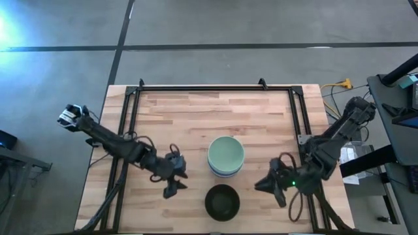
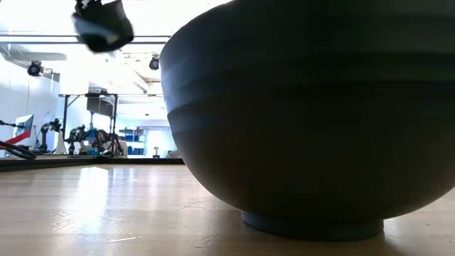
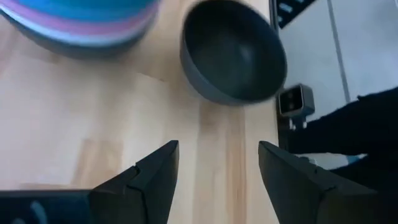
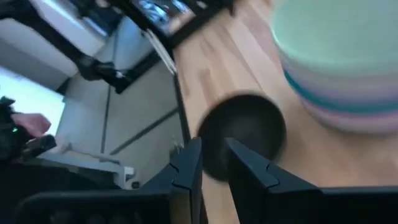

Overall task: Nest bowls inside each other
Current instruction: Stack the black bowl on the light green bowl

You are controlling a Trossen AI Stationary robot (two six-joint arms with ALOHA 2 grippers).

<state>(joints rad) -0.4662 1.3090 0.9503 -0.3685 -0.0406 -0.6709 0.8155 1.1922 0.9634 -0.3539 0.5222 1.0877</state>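
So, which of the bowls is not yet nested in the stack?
The round black bowl stands alone on the wooden table, near its front edge between both grippers. The others sit nested in one stack with the pale green bowl on top.

A light wooden table of butcher-block planks fills the centre of the high view, edged by a black metal frame. Around it lies a grey concrete floor crossed by 2 dark seams. A yellow cable trails at the upper right. In the low view, the left background shows a bright white hall with equipment stands and ceiling lamps
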